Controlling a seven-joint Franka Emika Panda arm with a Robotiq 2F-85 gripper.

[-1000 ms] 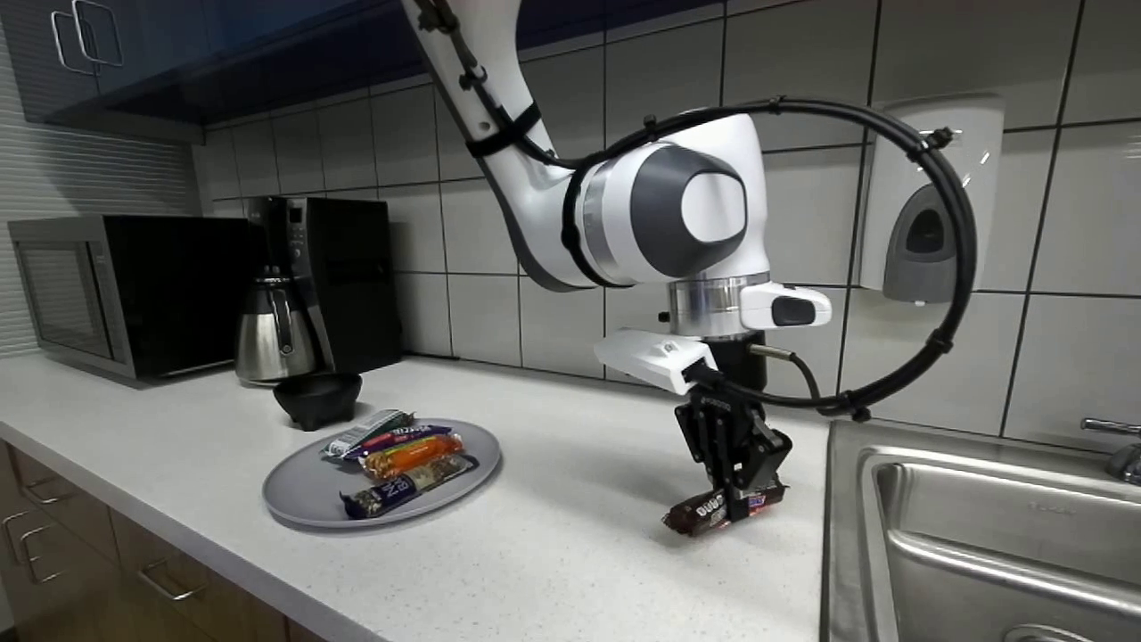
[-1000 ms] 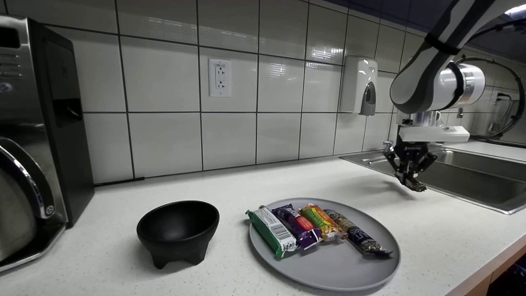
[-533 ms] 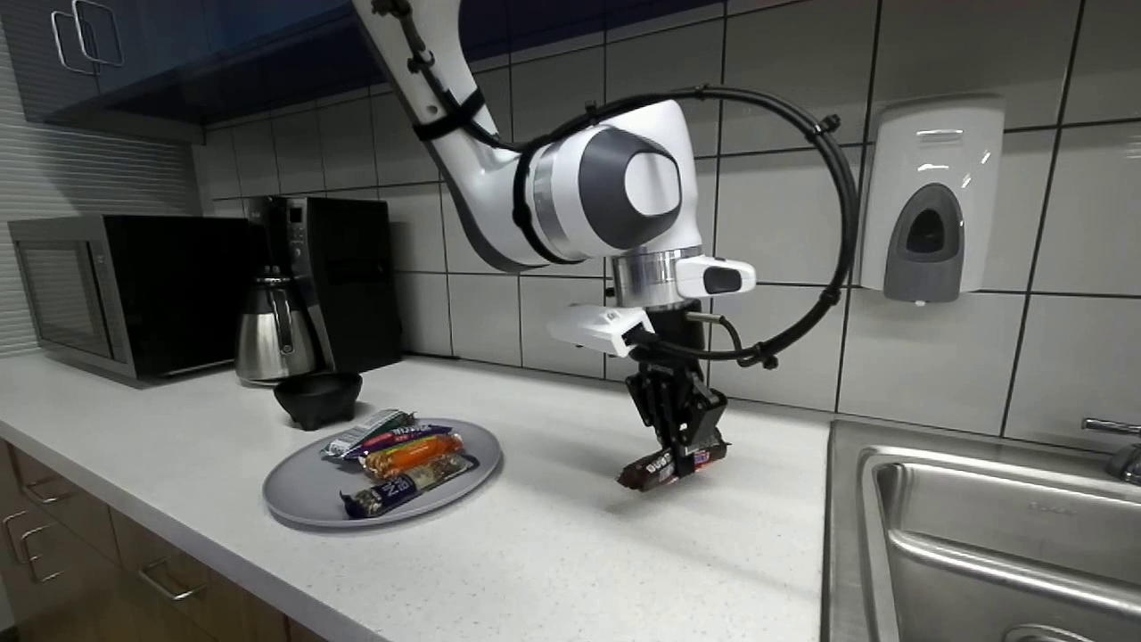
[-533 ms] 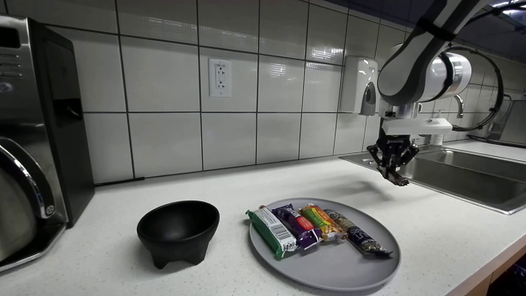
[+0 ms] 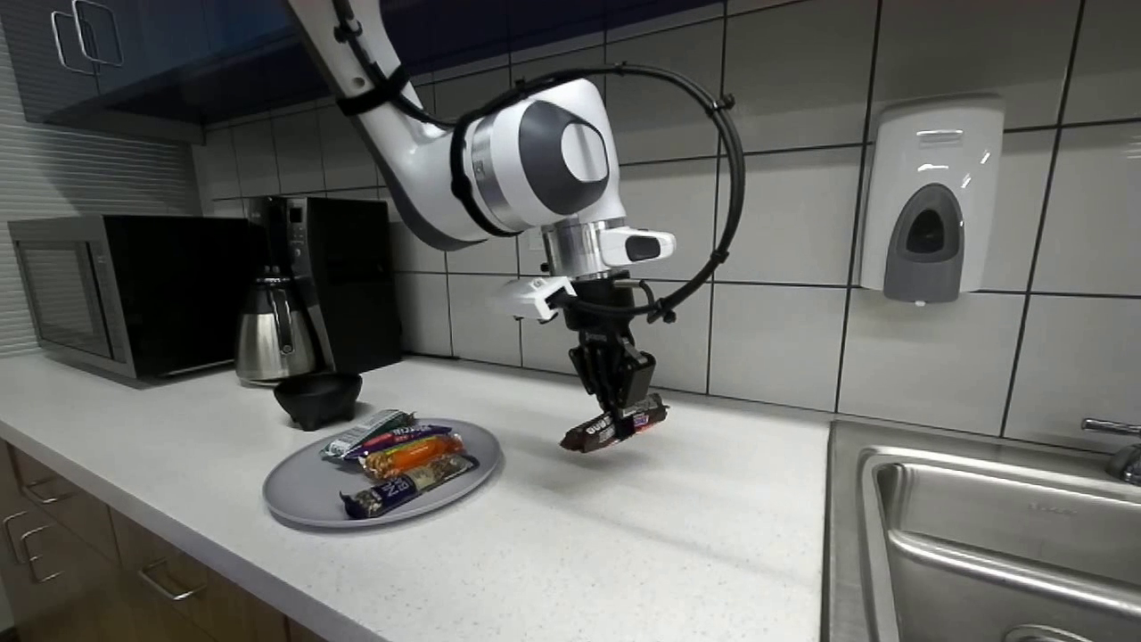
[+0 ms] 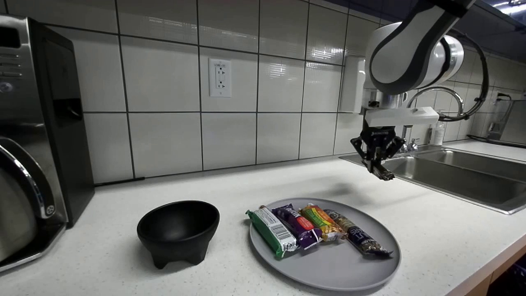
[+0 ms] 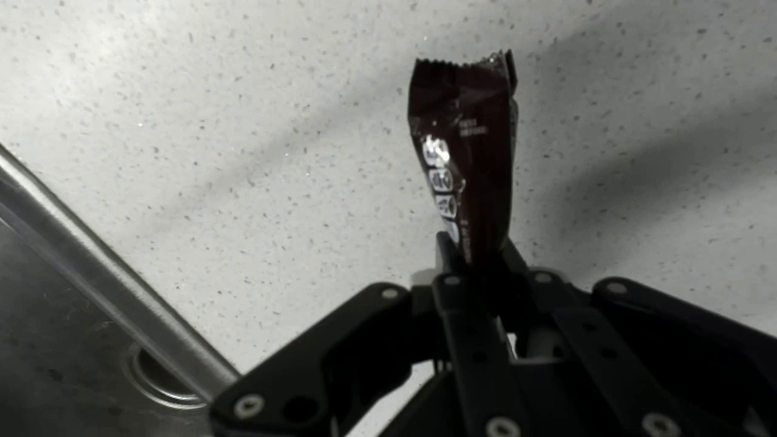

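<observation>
The black two-fingered tool (image 7: 478,252) stands narrow, pinching a dark brown, glossy-wrapped snack bar (image 7: 467,158) around its middle. The snack bar hangs clear of the white, speckled counter (image 5: 553,571) — above the stretch between a flat, round grey plate (image 6: 320,269) and a stainless-steel sink (image 5: 851,553) set into the surface. In the wrist view its crimped end points away from the tool, and white oval marks run along one side.

The plate lies near the front edge of the counter. Four wrapped bars rest on it side by side: a green-and-white bar (image 6: 274,230) with one end reaching over the rim, a purple bar (image 6: 294,218) with a red patch, an orange-and-yellow bar (image 6: 322,222), and a dark blue bar with clear film (image 6: 361,238), outermost toward the sink.

A black bowl on stubby feet (image 6: 176,234) stands near the plate, apart from it. Farther along, toward the back edge, are a black coffee machine (image 5: 348,276), a steel carafe (image 5: 272,334) and a black microwave with a silver front (image 5: 178,285).
</observation>
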